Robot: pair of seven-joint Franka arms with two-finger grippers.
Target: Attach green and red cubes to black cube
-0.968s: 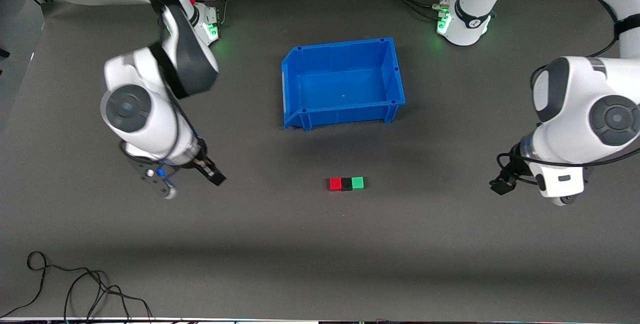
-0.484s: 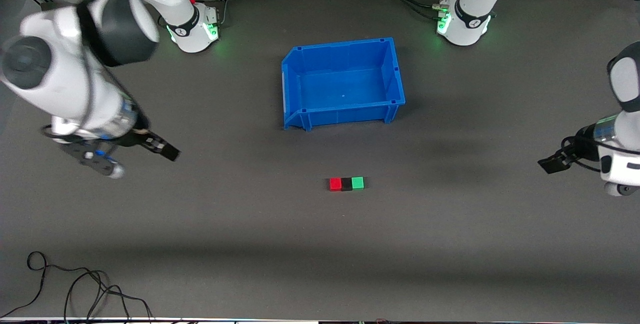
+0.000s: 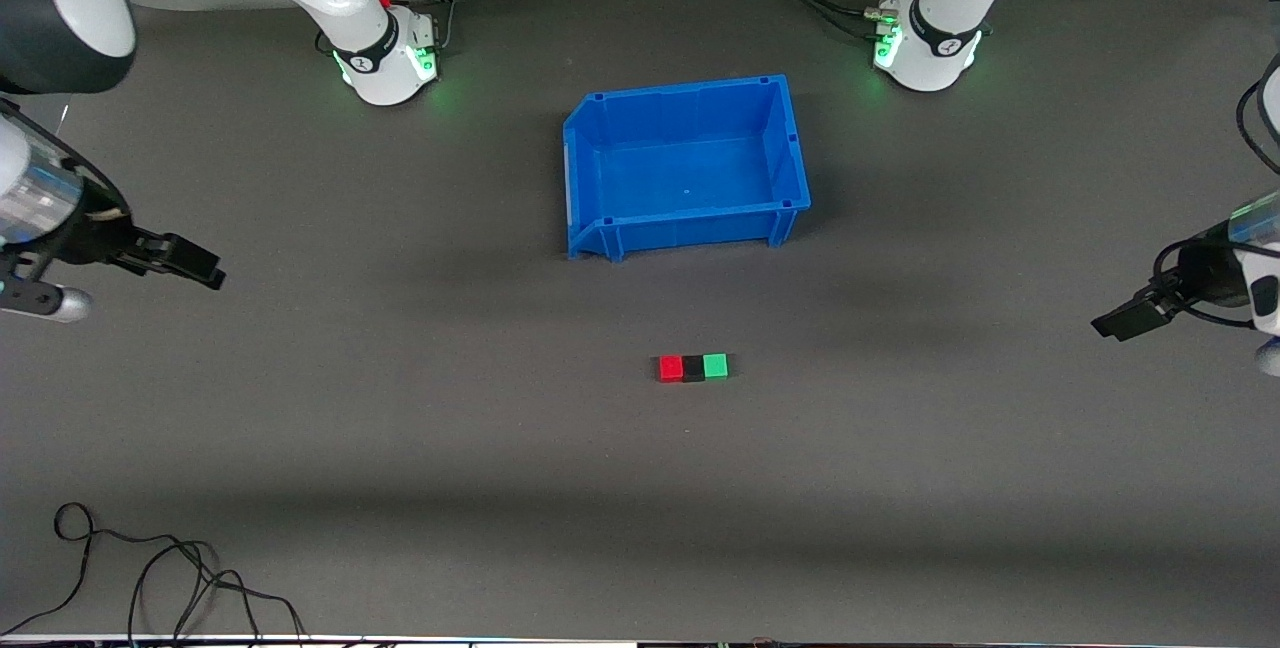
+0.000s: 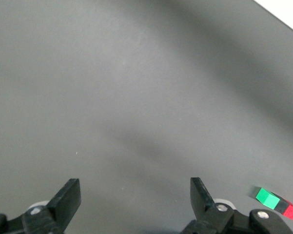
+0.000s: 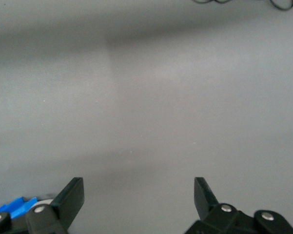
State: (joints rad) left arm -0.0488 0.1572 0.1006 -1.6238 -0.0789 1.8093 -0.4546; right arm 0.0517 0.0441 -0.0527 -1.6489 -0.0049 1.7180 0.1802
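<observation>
The red cube [image 3: 671,368], black cube [image 3: 693,369] and green cube [image 3: 715,365] lie in one touching row on the grey mat, black in the middle, nearer to the front camera than the blue bin. The left wrist view shows the row far off, with the green cube [image 4: 266,197] and red cube [image 4: 291,211] at its ends. My right gripper [image 3: 192,266] is open and empty, up over the right arm's end of the table; in the right wrist view [image 5: 138,195] only mat lies between its fingers. My left gripper [image 3: 1125,320] is open and empty over the left arm's end [image 4: 135,197].
A blue bin [image 3: 690,228] stands empty mid-table, between the arm bases and the cubes; a corner of it shows in the right wrist view [image 5: 12,207]. Loose black cables [image 3: 150,578] lie at the front edge toward the right arm's end.
Both arms have swung outward, away from the cube row toward their own ends of the table. The three cubes have not moved.
</observation>
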